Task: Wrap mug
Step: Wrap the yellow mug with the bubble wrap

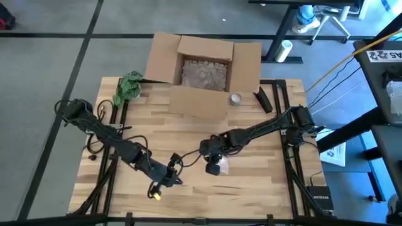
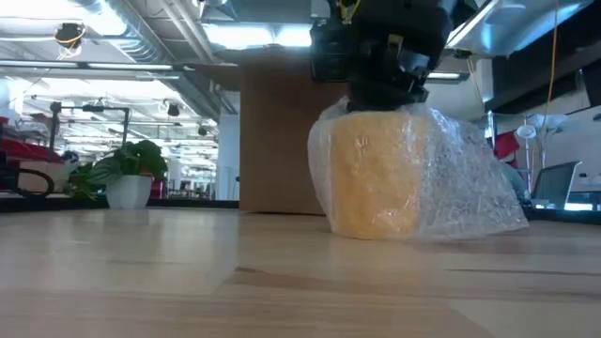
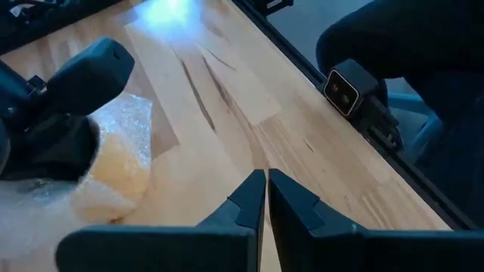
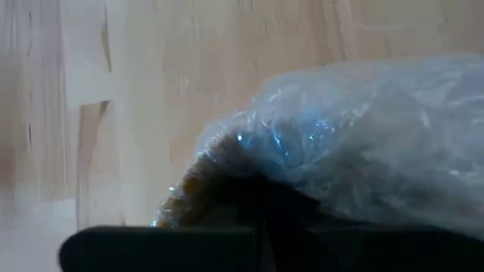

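Yellow mug (image 2: 376,183) mid-table, already swathed in bubble wrap (image 2: 460,188) (loose tail trailing), apparently near finished. Right gripper (image 2: 387,89) atop it, grip unreadable; left gripper (image 3: 266,198) pressed together nearby. Box (image 1: 204,66) behind.

Light wooden plank table (image 1: 251,169) with black frame rails along both sides.
At the far edge stood an open brown cardboard box (image 1: 204,69) filled with pale packing material. A potted green plant stood just beside the box at the far left corner; a small round silver object (image 1: 235,98) and a short black bar-shaped item (image 1: 263,100) lay near its right side. Toward the middle sat a yellow mug wrapped in clear bubble wrap (image 2: 404,174), resting on the planks.
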`<state>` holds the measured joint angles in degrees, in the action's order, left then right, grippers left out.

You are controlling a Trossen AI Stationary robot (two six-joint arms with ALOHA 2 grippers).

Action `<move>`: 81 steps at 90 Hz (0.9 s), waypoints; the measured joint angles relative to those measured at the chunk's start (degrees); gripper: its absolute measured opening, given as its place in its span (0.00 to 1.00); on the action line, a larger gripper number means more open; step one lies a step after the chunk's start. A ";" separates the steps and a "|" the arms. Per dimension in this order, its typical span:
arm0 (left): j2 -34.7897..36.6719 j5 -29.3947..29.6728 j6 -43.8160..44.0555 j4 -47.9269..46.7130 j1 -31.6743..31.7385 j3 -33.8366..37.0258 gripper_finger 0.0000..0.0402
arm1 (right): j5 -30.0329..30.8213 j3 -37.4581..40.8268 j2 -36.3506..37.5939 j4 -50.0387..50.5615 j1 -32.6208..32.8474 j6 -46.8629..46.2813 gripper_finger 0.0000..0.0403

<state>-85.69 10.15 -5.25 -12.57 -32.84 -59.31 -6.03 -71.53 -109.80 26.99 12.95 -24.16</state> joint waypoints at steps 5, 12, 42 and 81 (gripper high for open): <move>0.00 0.00 0.08 -0.01 0.00 0.00 0.00 | -0.01 0.00 0.00 -0.04 0.01 0.00 0.00; 0.00 0.00 0.04 -0.03 0.00 0.00 0.00 | -0.01 0.00 0.00 -0.03 0.02 0.00 0.00; 0.00 0.00 -0.12 -0.09 0.00 0.00 0.00 | 1.01 0.13 1.83 -0.18 0.15 0.46 0.00; 0.00 -0.02 0.10 -0.27 0.00 0.00 0.00 | 5.91 -4.11 7.72 8.29 1.55 0.46 0.00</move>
<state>-85.69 10.13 -5.15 -12.84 -32.84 -59.31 -0.12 -75.63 -102.08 35.28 14.50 -23.70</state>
